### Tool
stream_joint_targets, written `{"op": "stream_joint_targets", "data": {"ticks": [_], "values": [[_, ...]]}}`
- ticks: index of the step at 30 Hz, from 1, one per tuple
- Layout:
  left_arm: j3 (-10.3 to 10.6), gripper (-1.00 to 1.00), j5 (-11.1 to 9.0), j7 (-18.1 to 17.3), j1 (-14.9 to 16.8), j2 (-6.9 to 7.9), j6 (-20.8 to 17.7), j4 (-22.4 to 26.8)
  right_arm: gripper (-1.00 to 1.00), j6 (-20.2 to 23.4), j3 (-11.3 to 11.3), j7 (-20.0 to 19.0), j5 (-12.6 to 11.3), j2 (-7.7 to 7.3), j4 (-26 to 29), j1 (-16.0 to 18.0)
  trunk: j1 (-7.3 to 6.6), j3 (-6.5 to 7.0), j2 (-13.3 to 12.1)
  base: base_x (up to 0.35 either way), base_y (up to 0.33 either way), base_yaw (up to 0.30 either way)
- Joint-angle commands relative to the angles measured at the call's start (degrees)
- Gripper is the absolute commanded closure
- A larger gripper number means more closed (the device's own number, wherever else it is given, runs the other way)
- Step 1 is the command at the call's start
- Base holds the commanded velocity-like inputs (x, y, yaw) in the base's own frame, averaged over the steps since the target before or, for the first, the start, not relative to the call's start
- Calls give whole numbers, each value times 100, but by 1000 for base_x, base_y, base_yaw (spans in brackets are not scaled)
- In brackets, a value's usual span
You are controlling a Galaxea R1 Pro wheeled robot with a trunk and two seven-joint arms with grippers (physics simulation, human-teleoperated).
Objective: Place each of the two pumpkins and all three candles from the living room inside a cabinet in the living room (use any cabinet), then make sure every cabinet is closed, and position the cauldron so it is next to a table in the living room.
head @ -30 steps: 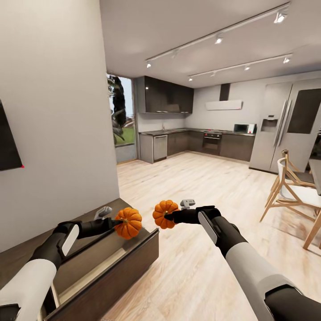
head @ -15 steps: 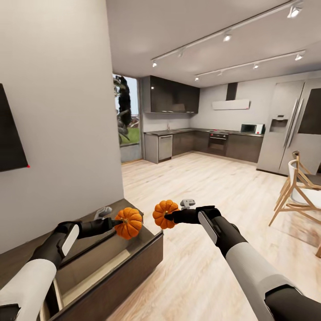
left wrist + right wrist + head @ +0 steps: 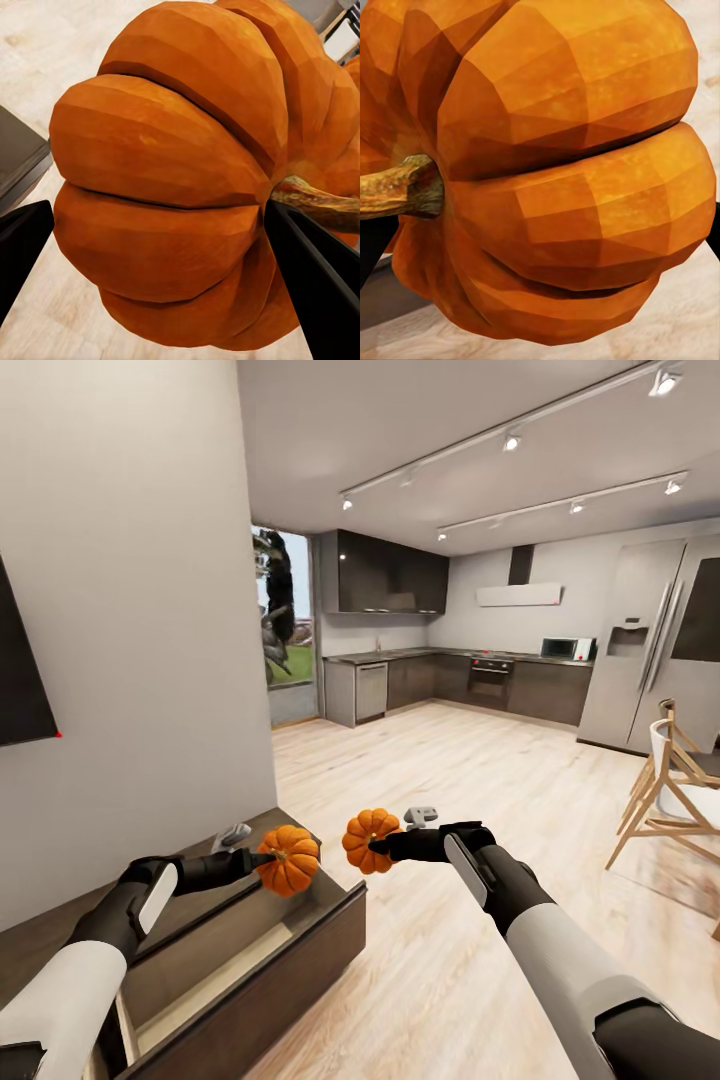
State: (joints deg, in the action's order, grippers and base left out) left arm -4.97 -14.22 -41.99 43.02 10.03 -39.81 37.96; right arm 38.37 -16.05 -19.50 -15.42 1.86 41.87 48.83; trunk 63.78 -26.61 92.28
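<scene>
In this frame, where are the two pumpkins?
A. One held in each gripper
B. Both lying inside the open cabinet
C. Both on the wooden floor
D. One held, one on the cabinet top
A: the left gripper clamps one pumpkin above the open cabinet, and the right gripper clamps the other pumpkin over the floor.
</scene>
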Motion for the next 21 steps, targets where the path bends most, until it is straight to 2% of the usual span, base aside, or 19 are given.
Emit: {"op": "stream_joint_targets", "data": {"ticks": [1,7,16,21], "values": [[-11,100,-10,-2,4,-1,-30,1,100,23,-4,-1,-6,-1,5,4,1,-7,4,137,-98,100],[-12,100,-14,-7,4,-1,-32,1,100,22,-6,-1,-12,0,5,4,1,-7,4,147,-119,199],[-13,100,-18,-10,4,-1,-28,1,100,25,-5,-1,-9,-1,5,4,1,-7,4,10,-7,19],[-13,100,-19,-11,4,-1,-31,1,100,23,-4,-1,-6,-1,5,4,1,-7,4,173,-63,92]]}}
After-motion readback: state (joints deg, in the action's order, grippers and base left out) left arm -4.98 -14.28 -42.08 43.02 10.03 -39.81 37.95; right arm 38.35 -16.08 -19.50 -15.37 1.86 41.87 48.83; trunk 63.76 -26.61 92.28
